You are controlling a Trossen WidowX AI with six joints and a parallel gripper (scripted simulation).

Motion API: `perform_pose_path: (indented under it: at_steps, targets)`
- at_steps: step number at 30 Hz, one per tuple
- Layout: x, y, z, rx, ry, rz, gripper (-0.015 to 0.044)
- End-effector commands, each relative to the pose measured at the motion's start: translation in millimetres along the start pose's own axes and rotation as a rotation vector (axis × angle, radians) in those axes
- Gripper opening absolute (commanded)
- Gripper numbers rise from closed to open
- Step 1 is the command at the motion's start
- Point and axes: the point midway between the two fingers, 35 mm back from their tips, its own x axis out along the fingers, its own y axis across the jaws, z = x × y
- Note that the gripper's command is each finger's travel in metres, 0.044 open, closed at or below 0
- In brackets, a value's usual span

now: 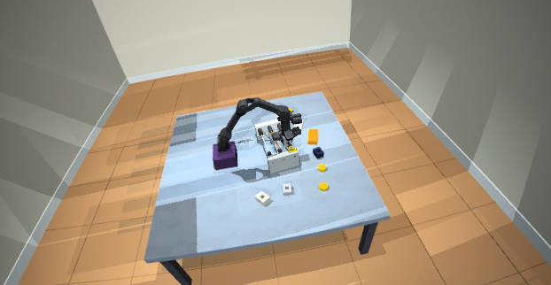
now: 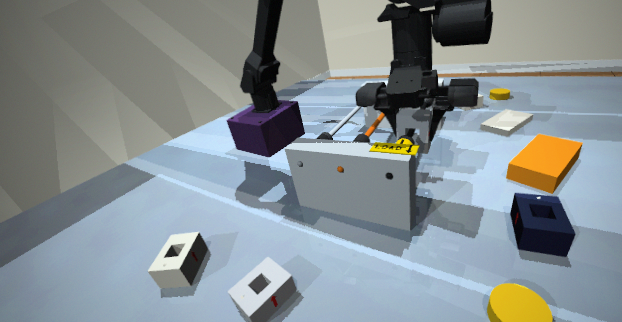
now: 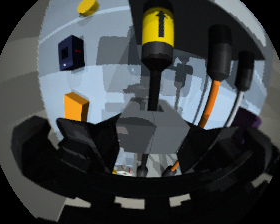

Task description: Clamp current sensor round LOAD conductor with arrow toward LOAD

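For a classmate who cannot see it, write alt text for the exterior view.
A black robot arm's pincer is closed on a sensor over the conductors, behind a grey terminal block with a yellow LOAD tag. The arm stands on a purple base; around lie two white square sensors, a navy one, an orange block and yellow discs.

Yellow LOAD marker [image 2: 394, 148], orange block [image 2: 544, 162], navy block [image 2: 542, 223], purple base [image 2: 266, 127]
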Motion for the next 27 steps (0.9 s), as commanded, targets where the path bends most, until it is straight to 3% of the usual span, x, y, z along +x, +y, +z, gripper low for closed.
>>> perform_pose_path:
  at_steps: [1,9,12,27]
  targets:
    - [0.1,-0.1,0.0,0.0,0.0,0.0,0.0131]
    - [0.1,-0.1,0.0,0.0,0.0,0.0,0.0078]
    - [-1.2,-0.1,0.0,-0.001,0.0,0.001,0.0]
    - [-0.8,-0.3,0.0,0.0,0.0,-0.001,0.0]
